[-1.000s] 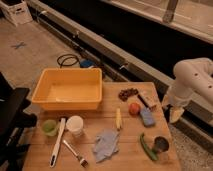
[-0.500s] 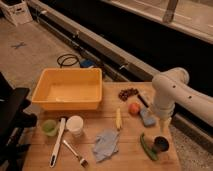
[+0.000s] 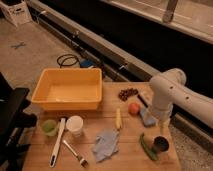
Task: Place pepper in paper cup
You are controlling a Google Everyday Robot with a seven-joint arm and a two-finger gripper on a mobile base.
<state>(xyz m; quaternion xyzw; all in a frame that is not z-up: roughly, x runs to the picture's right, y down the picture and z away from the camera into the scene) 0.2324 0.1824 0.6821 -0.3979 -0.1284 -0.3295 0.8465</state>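
The dark green pepper (image 3: 146,146) lies on the wooden table (image 3: 125,160) near its front right, just left of a dark metal cup (image 3: 160,144). The white paper cup (image 3: 75,125) stands upright at the front left, below the yellow bin. My gripper (image 3: 164,129) hangs from the white arm (image 3: 167,92) over the right side of the table. It is above the metal cup, up and to the right of the pepper, and far from the paper cup. It holds nothing that I can see.
A yellow bin (image 3: 67,89) stands at the back left. Also on the table are a translucent green cup (image 3: 49,127), a white-handled utensil (image 3: 57,142), a small brush (image 3: 75,152), a grey-blue cloth (image 3: 106,144), a yellow corn piece (image 3: 118,119), a peach (image 3: 134,108), grapes (image 3: 128,93) and a blue sponge (image 3: 147,117).
The arm has swung left from beyond the table's right edge and come down over the right side of the table. The objects have not moved.
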